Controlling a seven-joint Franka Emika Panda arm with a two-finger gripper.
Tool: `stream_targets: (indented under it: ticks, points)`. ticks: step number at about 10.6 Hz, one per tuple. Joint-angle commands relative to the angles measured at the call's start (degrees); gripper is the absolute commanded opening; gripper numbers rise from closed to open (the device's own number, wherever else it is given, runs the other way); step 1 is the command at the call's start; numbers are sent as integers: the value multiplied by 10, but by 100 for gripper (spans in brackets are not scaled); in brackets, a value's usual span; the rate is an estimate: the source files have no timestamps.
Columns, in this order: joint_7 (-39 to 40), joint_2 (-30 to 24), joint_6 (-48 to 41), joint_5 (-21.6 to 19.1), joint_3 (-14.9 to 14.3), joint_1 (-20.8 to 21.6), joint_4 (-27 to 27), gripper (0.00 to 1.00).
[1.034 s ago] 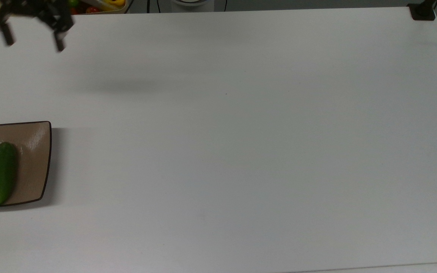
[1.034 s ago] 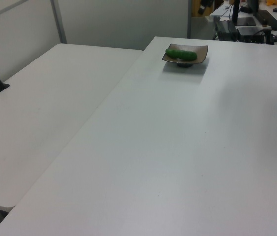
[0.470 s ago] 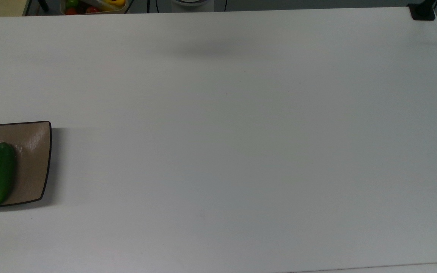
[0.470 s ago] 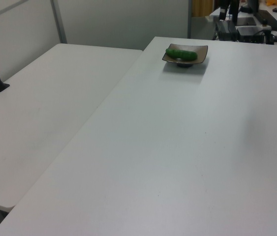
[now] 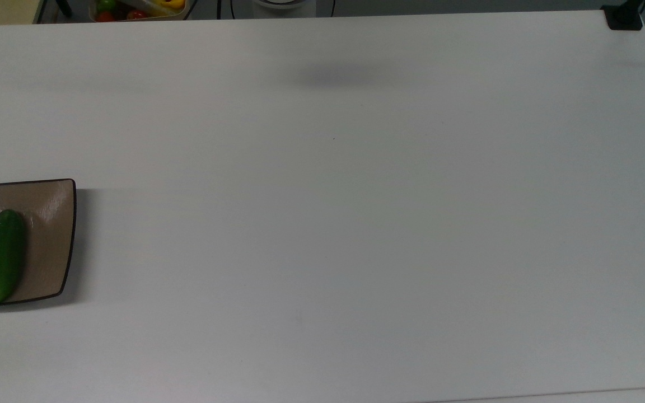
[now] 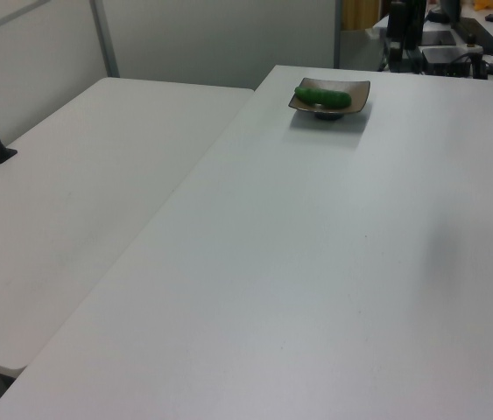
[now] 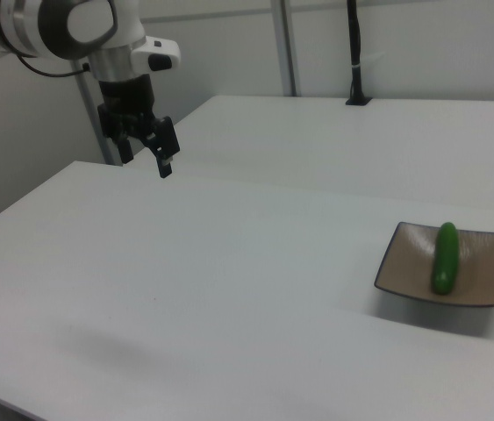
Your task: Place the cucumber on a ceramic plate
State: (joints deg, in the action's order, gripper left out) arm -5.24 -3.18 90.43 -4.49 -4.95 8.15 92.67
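While the gripper hangs spread apart, cucumber lies on ceramic plate.

Green cucumber – on tan ceramic plate

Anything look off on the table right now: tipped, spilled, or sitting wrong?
Nothing stands out. The cucumber lies flat inside the ceramic plate, fully within its rim, and the plate sits level on the white table. The pincer hangs open, well away from the plate on the right view's left.
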Motion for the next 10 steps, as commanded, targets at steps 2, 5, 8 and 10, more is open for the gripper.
stream_targets:
  ticks: [2,5,8,10]
  points:
    - [22,32,116,2,-14,10,8,100]
    - [52,41,141,0,-14,4,9,100]
    - [52,45,140,-1,-13,3,8,100]
    - [52,43,140,-1,-14,3,8,100]
